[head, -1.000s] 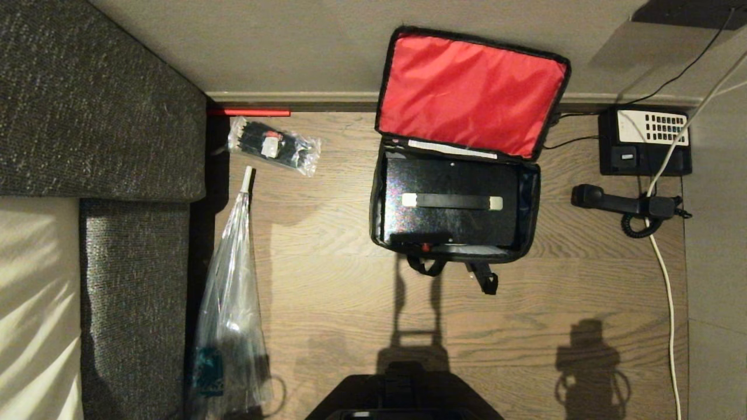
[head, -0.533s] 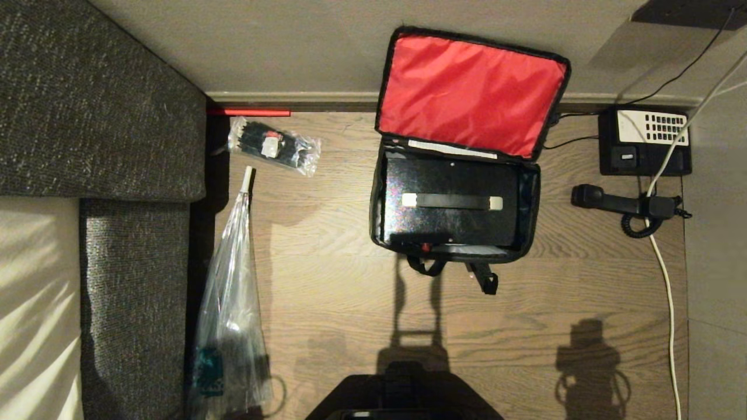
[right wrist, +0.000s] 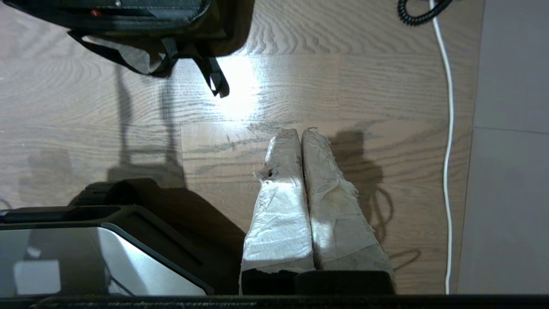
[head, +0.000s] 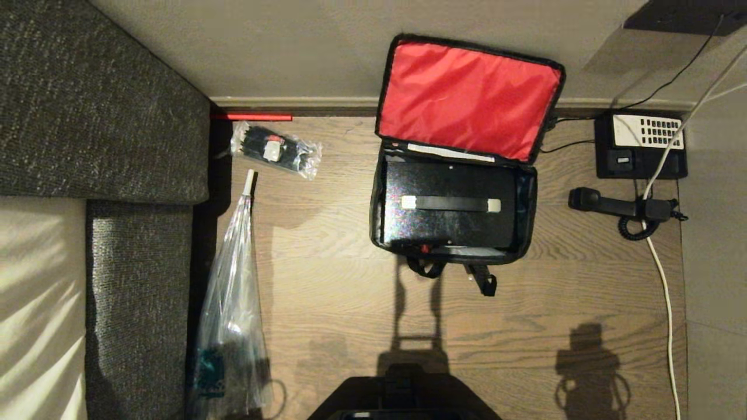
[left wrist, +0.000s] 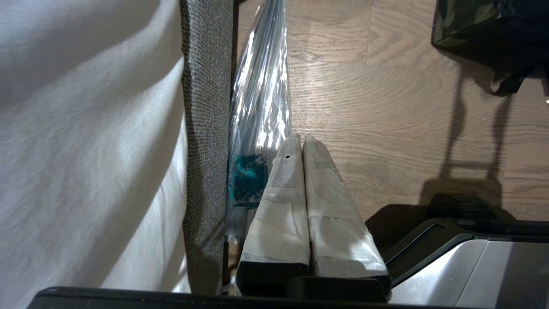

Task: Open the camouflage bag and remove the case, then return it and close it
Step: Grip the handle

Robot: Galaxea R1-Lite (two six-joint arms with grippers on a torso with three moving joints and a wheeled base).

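The camouflage bag (head: 528, 201) lies open on the wooden floor, its red-lined flap (head: 467, 96) leaning back against the wall. The flat black case (head: 449, 204) rests inside it, with a dark strap between two pale labels on top. Black straps (head: 481, 279) trail from the bag's near edge. Neither arm shows in the head view. My left gripper (left wrist: 300, 139) hangs shut and empty above the floor beside the sofa; a camouflage corner of the bag (left wrist: 463, 25) shows far off. My right gripper (right wrist: 300, 133) is shut and empty over bare floor, short of the bag (right wrist: 128, 17).
A grey sofa (head: 99, 134) fills the left side. A long clear folded umbrella (head: 230, 315) and a small clear packet of black items (head: 275, 149) lie beside it. A black desk phone (head: 641, 146), its handset (head: 618, 205) and a white cable (head: 668, 315) are on the right. My base (head: 400, 399) sits near.
The whole head view has shifted slightly: the bag and phone sit a little lower and the scene looks a touch smaller. Nothing on the floor has moved and both grippers remain as they were.
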